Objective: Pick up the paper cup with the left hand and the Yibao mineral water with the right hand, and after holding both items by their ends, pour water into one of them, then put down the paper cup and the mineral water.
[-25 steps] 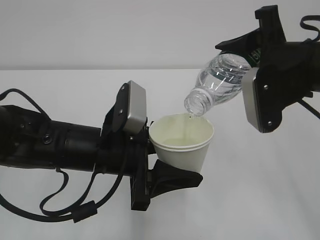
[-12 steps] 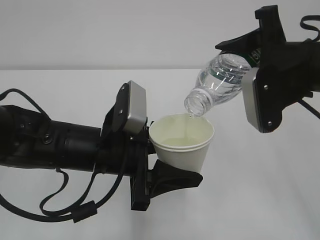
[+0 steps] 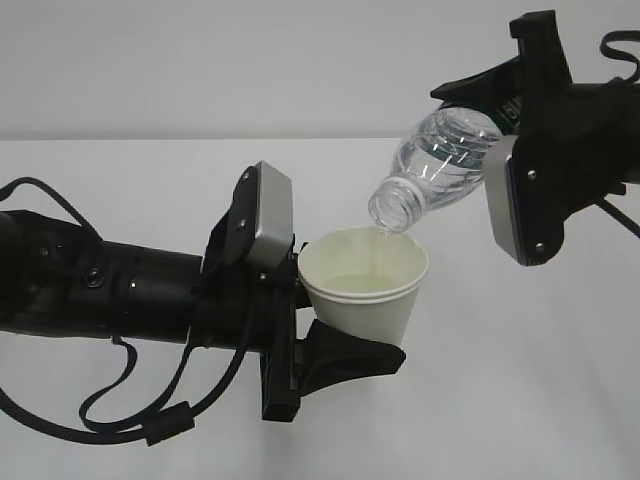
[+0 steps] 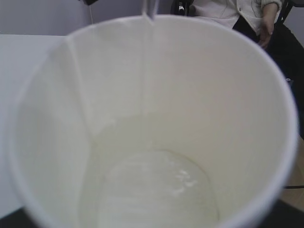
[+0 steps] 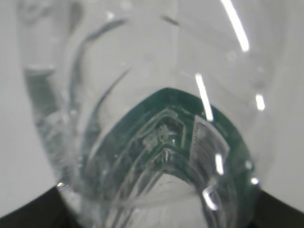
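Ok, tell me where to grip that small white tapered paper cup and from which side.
Grip the small white tapered paper cup around its lower wall, from the side. Its open mouth faces up under the tilted clear plastic bottle, and water lies inside, so the rim should stay clear and level. The black left gripper holds it low from the left in that way.

A white table (image 3: pixel 520 400) fills the lower scene; a pale grey wall (image 3: pixel 250 60) rises behind it; a seated person (image 4: pixel 237 12) (light shirt, dark trousers) shows at the left wrist view's top edge.
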Action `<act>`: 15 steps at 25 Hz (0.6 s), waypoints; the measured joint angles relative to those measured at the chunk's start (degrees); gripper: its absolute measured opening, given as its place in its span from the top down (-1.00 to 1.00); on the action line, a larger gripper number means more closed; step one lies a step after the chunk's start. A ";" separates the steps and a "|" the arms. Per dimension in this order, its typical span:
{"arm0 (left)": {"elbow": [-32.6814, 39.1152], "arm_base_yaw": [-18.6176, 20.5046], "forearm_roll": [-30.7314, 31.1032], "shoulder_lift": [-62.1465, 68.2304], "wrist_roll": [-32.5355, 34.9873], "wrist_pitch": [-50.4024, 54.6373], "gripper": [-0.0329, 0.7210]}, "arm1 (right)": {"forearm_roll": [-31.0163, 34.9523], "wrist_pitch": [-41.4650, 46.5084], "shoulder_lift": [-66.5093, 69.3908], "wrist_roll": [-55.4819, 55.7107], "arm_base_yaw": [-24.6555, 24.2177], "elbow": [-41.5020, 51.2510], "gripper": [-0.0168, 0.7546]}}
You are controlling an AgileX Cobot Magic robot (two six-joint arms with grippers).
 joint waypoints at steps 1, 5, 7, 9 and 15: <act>0.00 0.00 0.00 0.00 0.00 0.00 -0.27 | 0.00 0.00 0.00 0.00 0.00 0.00 -0.17; 0.00 0.00 0.00 0.00 0.00 0.00 -0.27 | 0.00 0.00 0.00 0.00 0.00 0.00 -0.17; 0.00 0.00 0.00 0.00 0.00 0.00 -0.27 | 0.00 0.00 0.00 0.00 0.00 0.00 -0.17; 0.00 0.00 0.00 0.00 0.04 0.00 -0.27 | 0.00 0.00 0.00 -0.10 0.00 0.00 -0.17; 0.00 0.00 0.00 0.00 0.04 0.00 -0.27 | 0.00 0.00 0.00 -0.48 0.00 0.00 -0.17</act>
